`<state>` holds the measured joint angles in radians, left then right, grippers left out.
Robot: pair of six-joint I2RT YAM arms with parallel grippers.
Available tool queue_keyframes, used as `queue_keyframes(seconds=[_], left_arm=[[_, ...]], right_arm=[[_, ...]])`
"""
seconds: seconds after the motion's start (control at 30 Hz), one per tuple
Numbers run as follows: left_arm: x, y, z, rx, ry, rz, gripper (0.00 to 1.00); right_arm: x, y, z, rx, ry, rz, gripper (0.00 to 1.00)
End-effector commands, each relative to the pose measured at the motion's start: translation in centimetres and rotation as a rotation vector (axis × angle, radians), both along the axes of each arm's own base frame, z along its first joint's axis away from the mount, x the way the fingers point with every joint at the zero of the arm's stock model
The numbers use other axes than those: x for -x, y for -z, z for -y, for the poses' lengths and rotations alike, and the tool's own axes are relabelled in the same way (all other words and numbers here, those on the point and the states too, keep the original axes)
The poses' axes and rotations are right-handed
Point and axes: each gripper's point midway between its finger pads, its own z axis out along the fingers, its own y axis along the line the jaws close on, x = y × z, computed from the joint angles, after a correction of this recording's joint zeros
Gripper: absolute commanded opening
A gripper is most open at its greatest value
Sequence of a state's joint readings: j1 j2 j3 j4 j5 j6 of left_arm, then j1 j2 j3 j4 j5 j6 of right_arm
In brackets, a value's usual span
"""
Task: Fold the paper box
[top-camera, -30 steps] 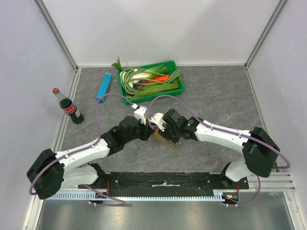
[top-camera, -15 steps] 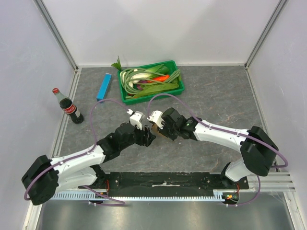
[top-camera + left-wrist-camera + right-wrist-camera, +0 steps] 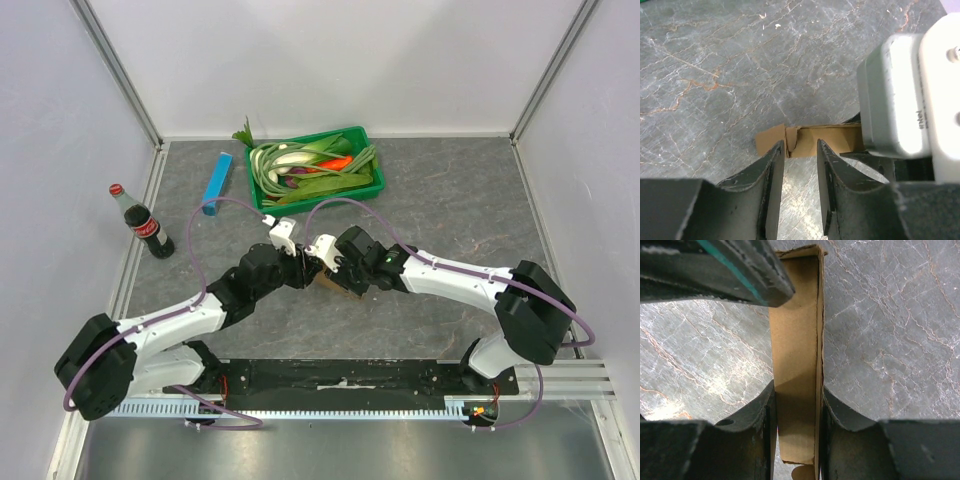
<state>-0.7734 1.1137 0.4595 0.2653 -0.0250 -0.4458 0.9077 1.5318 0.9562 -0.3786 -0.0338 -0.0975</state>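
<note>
**Paper box pinched mid-table, only partly folded**

At the bottom of the overhead view, the two arms reach up and inward from their bases and meet just below the middle of the frame, over the grey stone-patterned table (image 3: 450, 200). The paper box (image 3: 340, 285) lies there, mostly hidden under the two wrists.

The right gripper (image 3: 796, 387) is closed on the box. In its own view, a long brown strip runs from the bottom edge to the top centre, with both fingers pressed against its sides. One long wall stands up along the right side of the strip, so at least one crease looks formed. The left arm's dark body crosses the upper left of that view.

The left gripper (image 3: 800, 145) has its jaws apart, with bare table showing between them. Their tips sit at the near edge of the cardboard, on either side of a small crumpled tab, but no clamp on it is visible. A short end flap sticks out flat toward centre-left, and the right arm's pale camera housing (image 3: 900, 95) fills the right side.

I judge the fold to be partway done. The body is narrowed and held, but the end flap and tab are not yet turned in, and the far end is hidden.

Further up the overhead view, well apart from the work, are a cola bottle (image 3: 140, 222) at the left, a slim blue box (image 3: 216, 180), and a green tray (image 3: 380, 176) of vegetables (image 3: 310, 170) at top centre.
</note>
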Motion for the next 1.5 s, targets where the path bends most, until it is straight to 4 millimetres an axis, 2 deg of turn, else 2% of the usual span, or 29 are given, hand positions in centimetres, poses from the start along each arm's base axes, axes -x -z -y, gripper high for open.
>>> queue_keyframes(seconds=[0.0, 0.43, 0.67, 0.77, 0.87, 1.0, 1.17, 1.33, 1.47], left_arm=[[-1.8, -3.4, 1.0, 0.038, -0.001, 0.116, 0.36], [-2.3, -2.1, 0.7, -0.026, -0.01, 0.109, 0.19], [-2.7, -0.9, -0.1, -0.089, -0.04, 0.101, 0.02], [-2.7, 0.0, -0.6, -0.117, -0.047, 0.096, 0.02], [-2.6, 1.0, -1.6, -0.14, -0.084, 0.094, 0.02], [-2.2, 1.7, -2.5, -0.125, -0.119, 0.097, 0.02], [-1.7, 1.9, -2.3, -0.116, -0.103, 0.103, 0.02], [-1.8, 2.1, -2.1, -0.119, -0.099, 0.104, 0.02], [-1.7, 1.9, -1.6, -0.109, -0.088, 0.098, 0.02]], right_arm=[[-0.3, -1.2, -1.2, -0.039, -0.016, 0.008, 0.24], [-0.3, -1.2, -1.5, -0.044, -0.021, 0.006, 0.23], [-0.5, -0.9, -1.4, -0.028, -0.019, 0.014, 0.23], [-0.7, -0.8, -1.4, -0.023, -0.017, 0.024, 0.23], [-1.2, -0.7, -1.4, -0.014, -0.003, 0.04, 0.28], [-1.8, -0.5, -1.3, -0.003, 0.03, 0.053, 0.42], [-2.1, -0.7, -1.3, -0.037, 0.095, 0.048, 0.61], [-2.0, -1.1, -0.8, -0.063, 0.153, 0.035, 0.71], [-1.7, -2.9, -0.3, -0.133, 0.227, 0.022, 0.78]])
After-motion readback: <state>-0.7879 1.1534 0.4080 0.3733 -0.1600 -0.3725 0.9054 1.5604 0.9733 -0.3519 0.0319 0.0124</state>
